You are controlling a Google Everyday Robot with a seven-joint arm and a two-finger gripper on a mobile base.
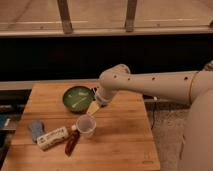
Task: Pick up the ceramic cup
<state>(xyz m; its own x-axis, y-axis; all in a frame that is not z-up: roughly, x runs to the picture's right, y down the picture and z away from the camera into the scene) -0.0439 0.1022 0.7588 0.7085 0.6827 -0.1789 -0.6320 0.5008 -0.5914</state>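
White ceramic cup (pixel 86 125) beside half-hidden claw (pixel 93 107)

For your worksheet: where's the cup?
Camera view: the cup stands left-centre on the table, in front of the green bowl; the end effector hangs between them.

no readable text, labels or numbers

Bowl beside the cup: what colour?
Green, camera view; the tool hangs between bowl and ceramic cup.
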